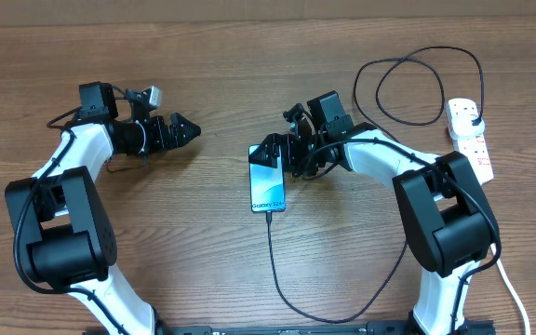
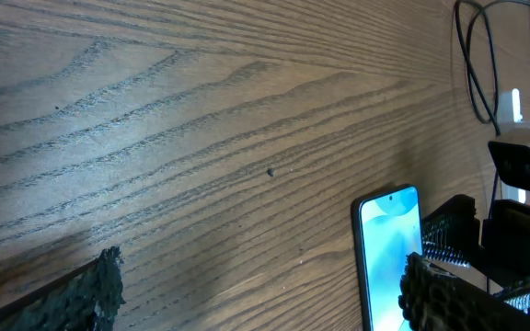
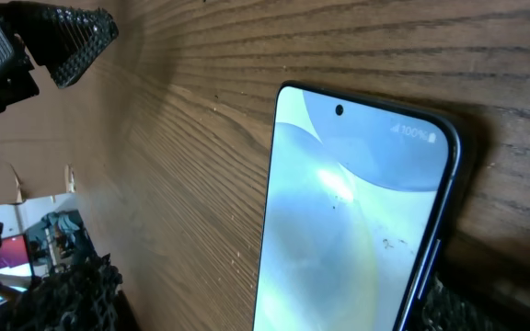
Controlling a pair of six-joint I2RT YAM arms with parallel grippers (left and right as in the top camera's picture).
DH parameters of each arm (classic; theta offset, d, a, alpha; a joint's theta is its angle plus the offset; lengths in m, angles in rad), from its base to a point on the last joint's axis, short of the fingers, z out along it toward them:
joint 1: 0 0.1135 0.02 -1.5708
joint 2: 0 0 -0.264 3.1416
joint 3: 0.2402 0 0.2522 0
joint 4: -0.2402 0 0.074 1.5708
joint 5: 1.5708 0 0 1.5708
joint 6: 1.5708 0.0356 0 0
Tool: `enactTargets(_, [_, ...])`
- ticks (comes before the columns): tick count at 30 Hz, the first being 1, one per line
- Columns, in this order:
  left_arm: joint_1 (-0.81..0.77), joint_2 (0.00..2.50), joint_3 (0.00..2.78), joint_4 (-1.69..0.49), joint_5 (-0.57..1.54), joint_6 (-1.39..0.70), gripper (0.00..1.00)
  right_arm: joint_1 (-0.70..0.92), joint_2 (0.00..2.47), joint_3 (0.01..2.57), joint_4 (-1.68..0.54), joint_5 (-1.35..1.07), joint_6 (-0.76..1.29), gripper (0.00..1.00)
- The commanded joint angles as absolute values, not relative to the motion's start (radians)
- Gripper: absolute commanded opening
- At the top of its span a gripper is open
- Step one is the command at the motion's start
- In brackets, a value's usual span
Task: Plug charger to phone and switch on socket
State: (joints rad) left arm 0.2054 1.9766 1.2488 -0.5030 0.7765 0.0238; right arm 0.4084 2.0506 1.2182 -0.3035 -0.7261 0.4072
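Note:
The phone [image 1: 268,189] lies flat mid-table, its blue-teal screen lit. The thin black charger [image 1: 273,261] cable meets the phone's near end and curves round to the right. It loops at the back to a black plug on the white socket [image 1: 473,144] at the far right. My right gripper [image 1: 271,154] is open and low over the phone's far end. In the right wrist view the phone [image 3: 348,230] lies between the spread fingers [image 3: 76,294] of my right gripper [image 3: 274,308]. My left gripper [image 1: 189,130] is open over bare wood, left of the phone [image 2: 385,248].
The socket's thick white cord [image 1: 515,288] runs down the right edge toward the front. The cable's loop [image 1: 417,88] lies on the wood behind the right arm. Both arm bases stand at the front corners. Bare wooden table [image 1: 203,223] lies between the arms.

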Motion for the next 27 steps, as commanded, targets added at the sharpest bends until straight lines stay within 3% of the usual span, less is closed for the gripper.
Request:
enactTargets(1, [0.207, 1.948, 1.252, -0.5, 0.773, 0.011, 1.0, 0.405, 2.095, 1.192, -0.316, -0.636, 0.418, 1.0])
enactTargets(27, [0.207, 1.948, 1.252, -0.5, 0.773, 0.011, 1.0, 0.406, 2.095, 1.272, -0.498, -0.261, 0.558, 1.0])
